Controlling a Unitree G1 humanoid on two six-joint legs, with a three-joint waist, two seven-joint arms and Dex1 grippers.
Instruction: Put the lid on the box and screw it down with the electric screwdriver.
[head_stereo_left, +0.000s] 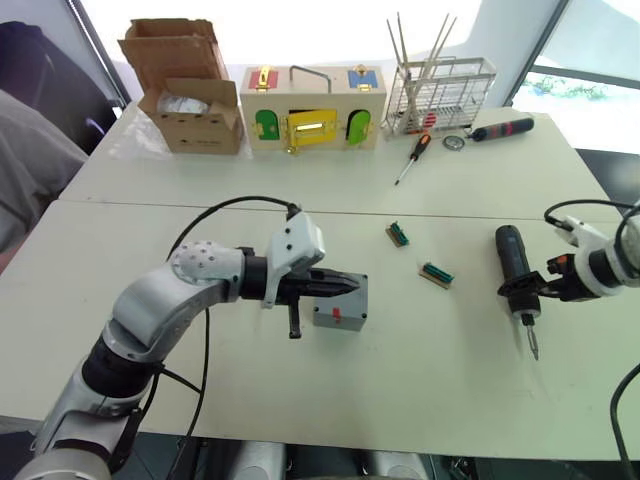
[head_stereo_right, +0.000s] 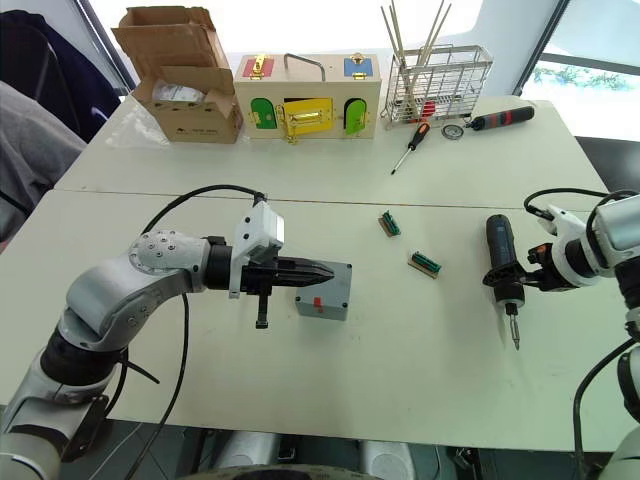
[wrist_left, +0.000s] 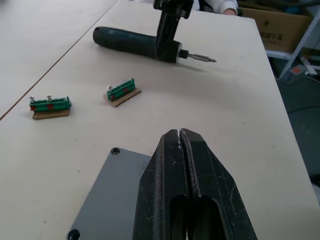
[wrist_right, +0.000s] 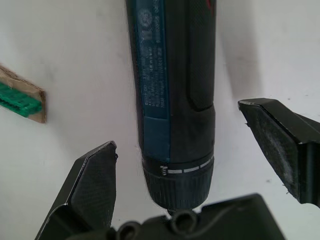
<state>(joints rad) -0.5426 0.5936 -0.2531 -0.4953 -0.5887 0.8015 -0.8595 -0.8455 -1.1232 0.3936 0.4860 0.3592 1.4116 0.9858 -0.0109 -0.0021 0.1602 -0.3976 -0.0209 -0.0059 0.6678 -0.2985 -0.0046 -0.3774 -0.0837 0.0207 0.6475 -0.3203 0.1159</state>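
no brand or wording can be read anywhere; the electric screwdriver carries a blue label with small print too fine to make out, and the cardboard box at the far left has a dark mark on its front that cannot be read either.

one grey box sits near the middle of the bench, with a red mark on its near side. the grey lid lies flat on top of it, with two corner holes showing in the left wrist view. the left claw reaches in from the left over the lid, its two black fingers pressed together with nothing between them.

one electric screwdriver lies on the bench to the right, its thin bit pointing toward the near edge. the right claw straddles its lower end, fingers spread apart on either side of the barrel and not touching it.

two small green connector pieces on brown backing lie between the box and the screwdriver, one farther, one nearer; neither blocks the box.

along the far edge stand one wooden box with red, blue, green and yellow doors and latches, and one wire rack holding thin rods. in front of the rack lie one orange-handled screwdriver and, to its right, one red-and-black tool.
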